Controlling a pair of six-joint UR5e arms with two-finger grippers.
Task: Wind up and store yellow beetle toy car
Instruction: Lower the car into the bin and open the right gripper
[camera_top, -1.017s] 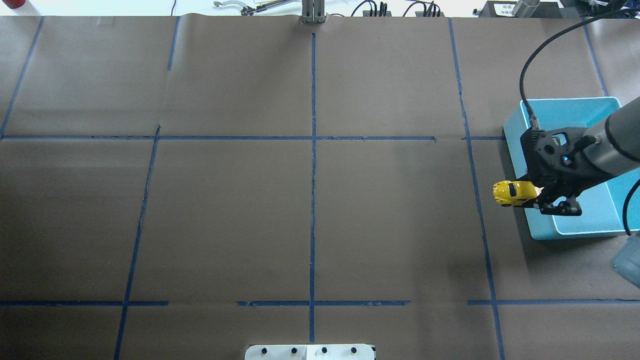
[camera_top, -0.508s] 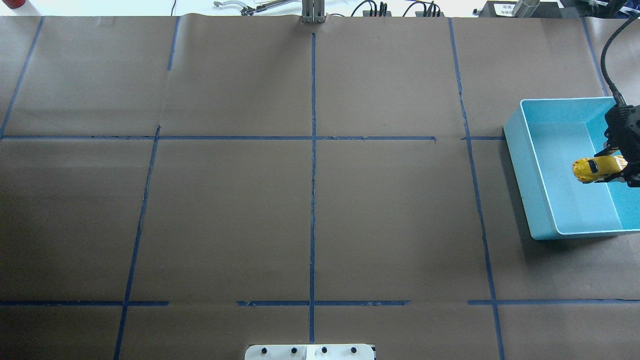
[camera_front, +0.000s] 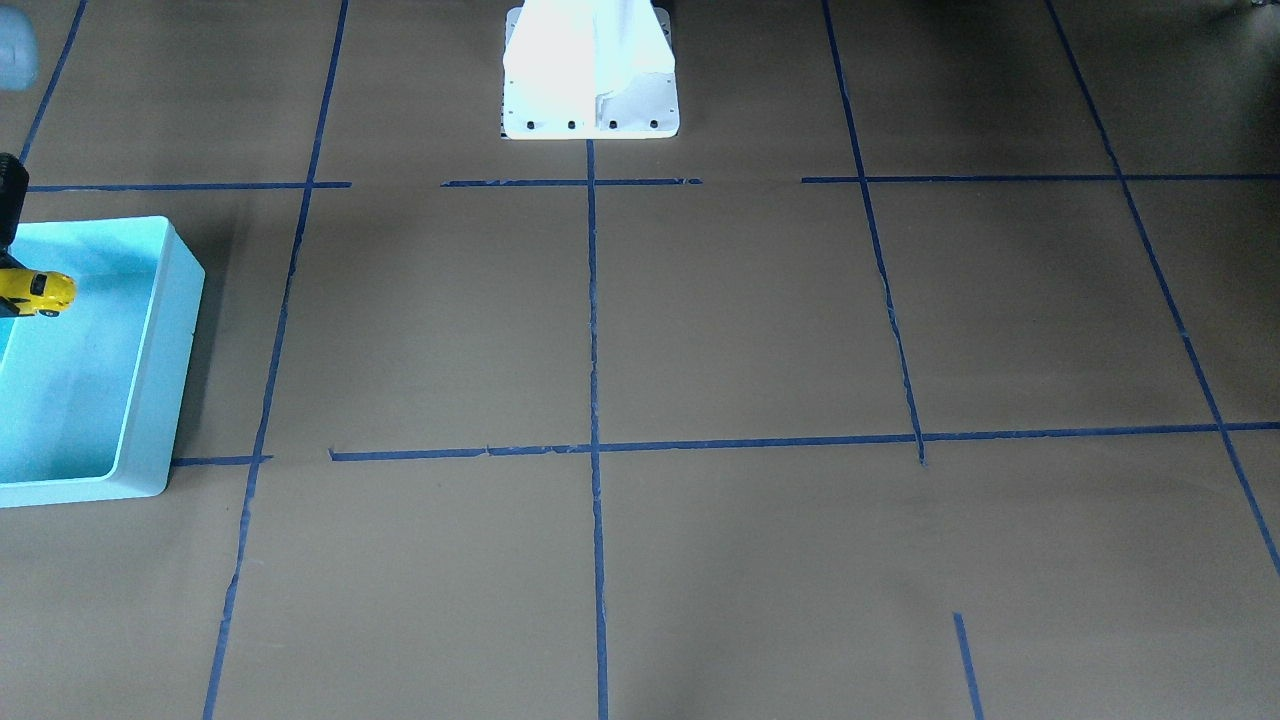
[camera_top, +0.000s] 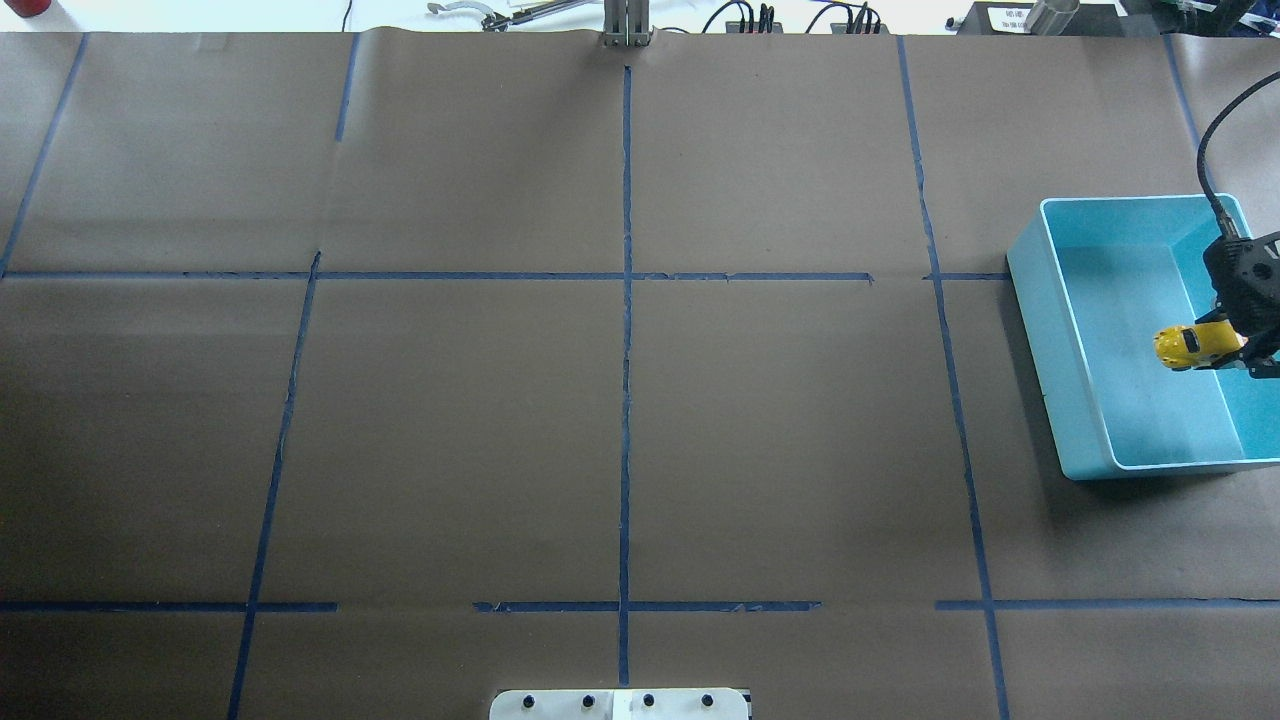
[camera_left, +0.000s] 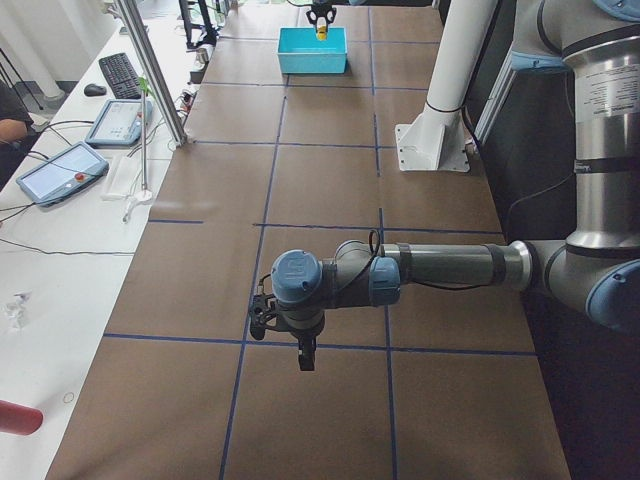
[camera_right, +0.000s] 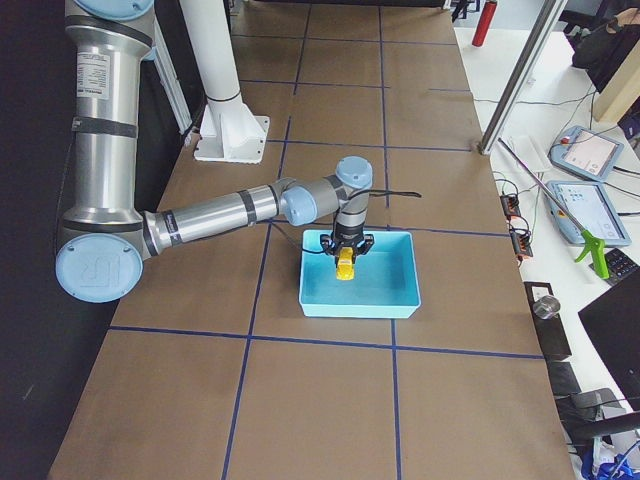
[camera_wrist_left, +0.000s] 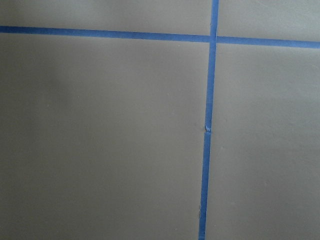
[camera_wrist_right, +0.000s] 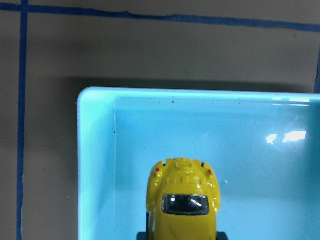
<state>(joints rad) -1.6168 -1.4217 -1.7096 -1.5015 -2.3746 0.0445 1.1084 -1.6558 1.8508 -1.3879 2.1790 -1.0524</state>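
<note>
Brown table (camera_top: 780, 420): toy car (camera_top: 1183, 346) over bin (camera_top: 1050, 345)

The overhead view's right edge cuts off part of the bin (camera_top: 1045, 330) and most of the right gripper (camera_top: 1235, 350) holding the car (camera_top: 1180, 347). The right wrist view's bottom edge crops the car. In the left side view, lower centre, the left gripper (camera_left: 304, 356) is too small to judge its jaws.

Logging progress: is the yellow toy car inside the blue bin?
Held, not released: right claw grips yellow beetle toy car over light blue plastic bin.
</note>
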